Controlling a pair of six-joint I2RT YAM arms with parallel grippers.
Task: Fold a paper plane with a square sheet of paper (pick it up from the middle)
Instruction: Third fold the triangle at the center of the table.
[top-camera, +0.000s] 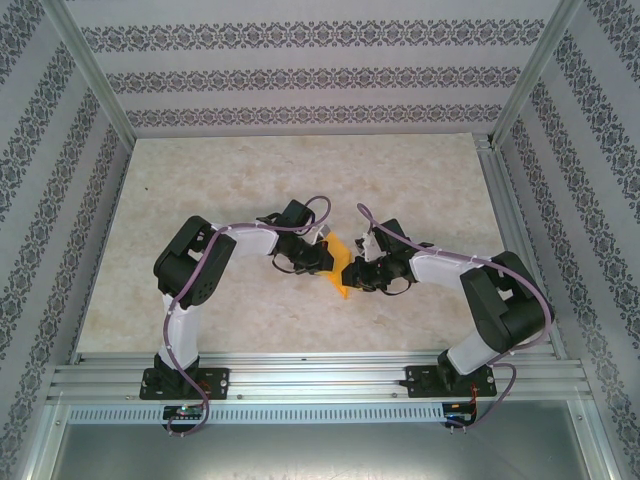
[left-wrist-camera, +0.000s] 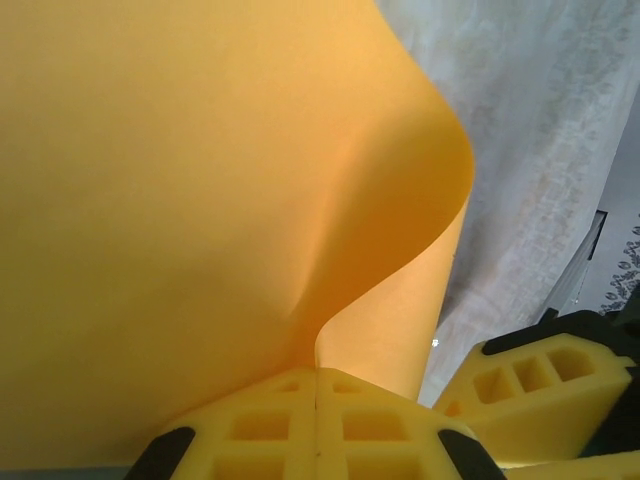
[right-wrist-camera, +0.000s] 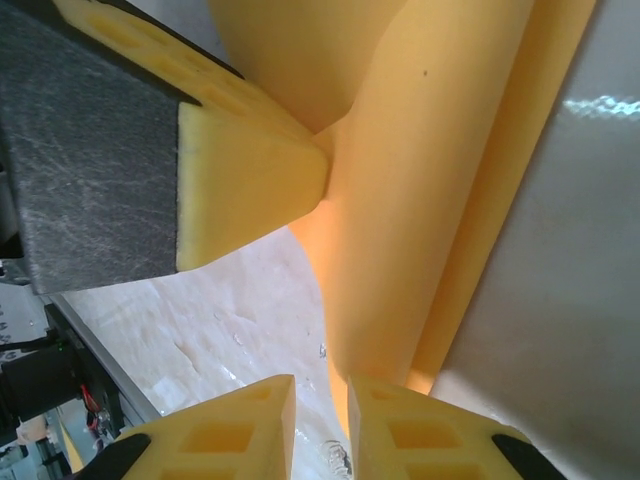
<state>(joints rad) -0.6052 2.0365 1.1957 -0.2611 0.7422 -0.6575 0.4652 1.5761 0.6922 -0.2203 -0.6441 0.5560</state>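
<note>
The square sheet of paper (top-camera: 343, 268), orange-yellow, hangs above the table between the two arms. My left gripper (top-camera: 328, 255) is shut on its lower edge, fingers pressed together (left-wrist-camera: 317, 385), and the paper (left-wrist-camera: 200, 200) bends up and over in a loose curve. In the right wrist view the paper (right-wrist-camera: 420, 200) runs down in two overlapping layers. My right gripper (right-wrist-camera: 320, 420) stands slightly open, the paper's edge lying in the gap against its right finger. The left finger (right-wrist-camera: 250, 170) is clear of the sheet. A right finger (left-wrist-camera: 540, 390) shows beside the left fingers.
The pale marbled tabletop (top-camera: 250, 180) lies under both grippers (top-camera: 358, 272). Patterned walls with metal posts enclose it on three sides. An aluminium rail (top-camera: 320, 375) carrying the arm bases runs along the near edge.
</note>
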